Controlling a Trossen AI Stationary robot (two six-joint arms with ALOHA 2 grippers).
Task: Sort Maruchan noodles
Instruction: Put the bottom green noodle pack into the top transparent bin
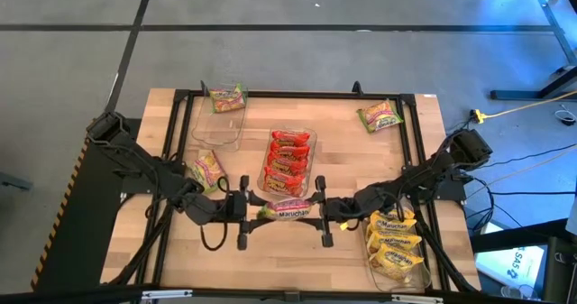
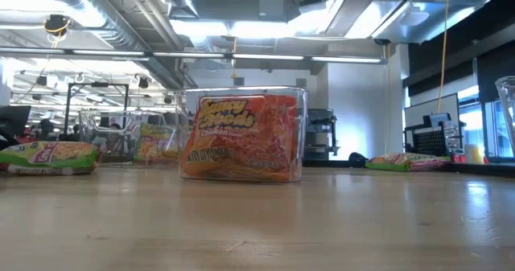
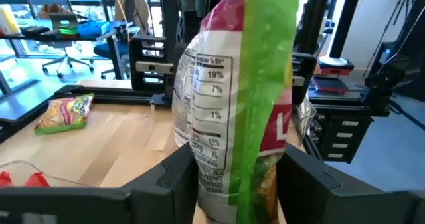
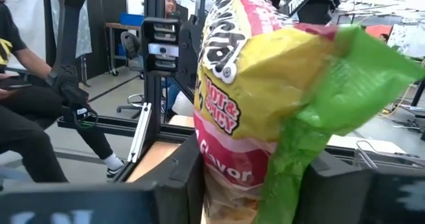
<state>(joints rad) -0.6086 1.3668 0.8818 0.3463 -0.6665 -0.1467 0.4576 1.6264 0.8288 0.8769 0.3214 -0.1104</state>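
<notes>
A green-edged Maruchan noodle packet [image 1: 287,209] hangs in the air over the table's near middle, between my two grippers. My left gripper [image 1: 261,210] comes at it from the table's left and my right gripper [image 1: 315,210] from the right; each is shut on one end of it. Red packets fill a clear tray [image 1: 311,173] at the table's middle, and yellow packets lie in a clear tray [image 1: 371,261] at the near right. Another green packet [image 1: 227,97] leans on the far rim of a clear tray [image 1: 216,131] at the far left. Neither gripper shows in the low view. My left gripper has the packet's left end [image 3: 206,164] between its two fingers [image 3: 174,181], reaching in level from the table's left. The packet stands on edge in the hold, clear of the table. My right gripper pinches the packet's right end [image 4: 229,174] between its two fingers [image 4: 182,184], level from the table's right. The crinkled green seam [image 4: 345,91] sticks out beside the fingers. The packet is lifted clear of the table.
Two loose green packets lie on the wood, one at the left [image 1: 206,169] and one at the far right [image 1: 380,115]. Black frame rails [image 1: 297,94] run round the table. A seated person [image 4: 26,98] is beyond the table in the right wrist view.
</notes>
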